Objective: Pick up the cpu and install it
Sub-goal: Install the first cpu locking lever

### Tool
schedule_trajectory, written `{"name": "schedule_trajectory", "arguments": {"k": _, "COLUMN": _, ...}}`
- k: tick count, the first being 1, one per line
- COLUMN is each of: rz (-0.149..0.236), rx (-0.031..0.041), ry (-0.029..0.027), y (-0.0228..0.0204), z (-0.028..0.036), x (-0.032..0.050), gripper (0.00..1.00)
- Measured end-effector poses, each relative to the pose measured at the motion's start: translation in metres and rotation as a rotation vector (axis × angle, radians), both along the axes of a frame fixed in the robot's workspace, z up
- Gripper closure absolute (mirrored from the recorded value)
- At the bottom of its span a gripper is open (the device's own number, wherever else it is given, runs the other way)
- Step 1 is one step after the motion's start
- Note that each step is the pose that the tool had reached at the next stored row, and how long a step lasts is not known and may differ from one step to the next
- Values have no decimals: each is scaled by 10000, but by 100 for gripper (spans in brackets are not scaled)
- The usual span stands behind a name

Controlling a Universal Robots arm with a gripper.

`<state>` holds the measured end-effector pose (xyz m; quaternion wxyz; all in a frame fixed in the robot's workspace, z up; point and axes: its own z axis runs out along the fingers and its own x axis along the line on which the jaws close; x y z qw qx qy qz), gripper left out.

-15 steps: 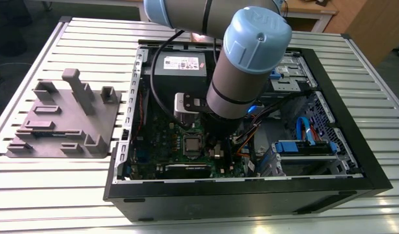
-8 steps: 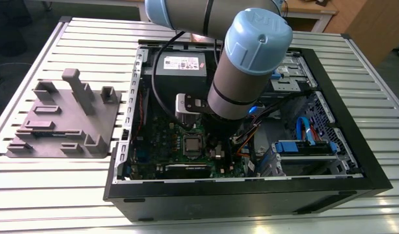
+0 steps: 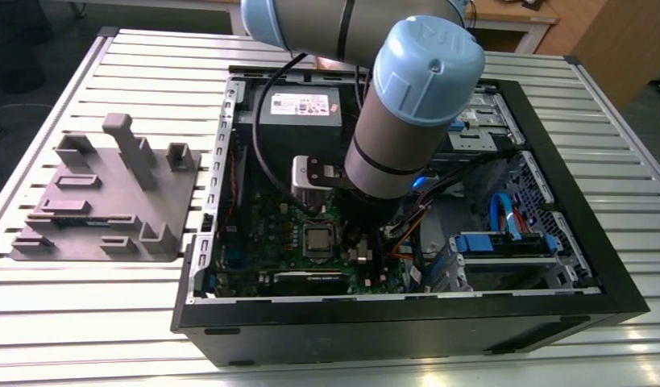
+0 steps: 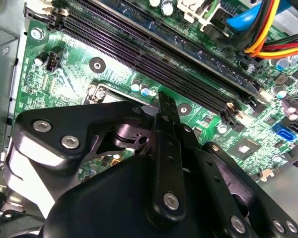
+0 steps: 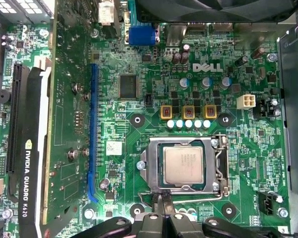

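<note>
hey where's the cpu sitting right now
The cpu sits in its socket on the green motherboard, seen in the first wrist view; in the exterior view it lies just below the arm, inside the open computer case.

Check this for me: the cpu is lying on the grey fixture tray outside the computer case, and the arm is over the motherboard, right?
Not quite. The cpu sits in its socket on the motherboard, as the first wrist view shows, not on the grey fixture tray. The arm is over the motherboard.

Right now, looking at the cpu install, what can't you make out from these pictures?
- Exterior view: the arm hides the gripper.
- Second wrist view: the gripper body covers the socket, hiding the cpu there.
- First wrist view: the cpu lies in the socket; whether it is latched is unclear, and the picture's edge cuts off the gripper.
</note>
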<state>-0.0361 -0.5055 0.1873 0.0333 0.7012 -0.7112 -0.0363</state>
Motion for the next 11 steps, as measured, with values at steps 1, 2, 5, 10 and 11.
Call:
{"name": "schedule_trajectory", "arguments": {"k": 1, "rz": 0, "rx": 6, "ry": 0, "y": 0, "z": -1, "x": 1, "gripper": 90}}
{"name": "schedule_trajectory", "arguments": {"k": 2, "rz": 0, "rx": 14, "ry": 0, "y": 0, "z": -2, "x": 1, "gripper": 90}}
{"name": "schedule_trajectory", "arguments": {"k": 5, "rz": 1, "rx": 32, "ry": -3, "y": 0, "z": -6, "x": 3, "gripper": 90}}
{"name": "schedule_trajectory", "arguments": {"k": 10, "rz": 0, "rx": 49, "ry": 0, "y": 0, "z": -10, "x": 2, "gripper": 90}}
{"name": "schedule_trajectory", "arguments": {"k": 11, "rz": 0, "rx": 50, "ry": 0, "y": 0, "z": -10, "x": 2, "gripper": 90}}
